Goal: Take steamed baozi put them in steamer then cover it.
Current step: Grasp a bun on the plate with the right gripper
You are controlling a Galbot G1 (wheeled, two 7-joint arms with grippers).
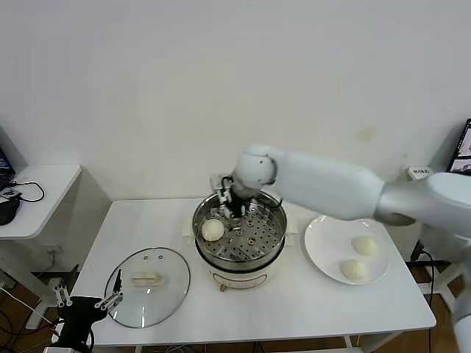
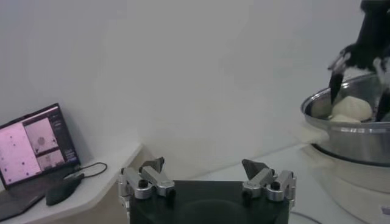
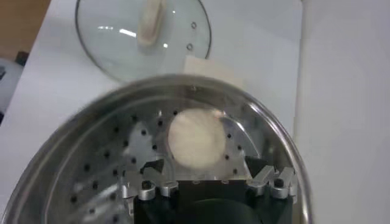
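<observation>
Three buns are visible. One bun [image 1: 213, 230] lies on the perforated tray inside the steamer [image 1: 239, 239], at the side of the tray nearer the table's left edge. The steamer stands in the middle of the white table [image 1: 294, 309], on its cream-white base. In the right wrist view the same bun [image 3: 195, 139] rests free on the tray, just in front of the fingers.

The right gripper [image 1: 229, 202] hangs over the back part of the steamer, just behind the bun. Its jaws stand wide apart and hold nothing; the bun lies in front of both fingertips, not between them.

The two other buns lie on a flat white plate [image 1: 321, 243] near the table's right edge. One bun [image 1: 365, 245] is farther back, the other bun [image 1: 354, 269] is closer to the front edge, and they are a little apart from each other.

The glass lid [image 1: 147, 287] lies flat on the table near the front left corner, with its cream-white handle [image 1: 146, 278] pointing up. It is apart from the steamer.

The left gripper [image 1: 87, 301] waits at the front left corner, just beside the rim of the lid. Its jaws are also wide and empty. A laptop [image 2: 36, 149] and a mouse [image 2: 64, 190] sit on a side table [image 1: 44, 187] beyond the left edge.
</observation>
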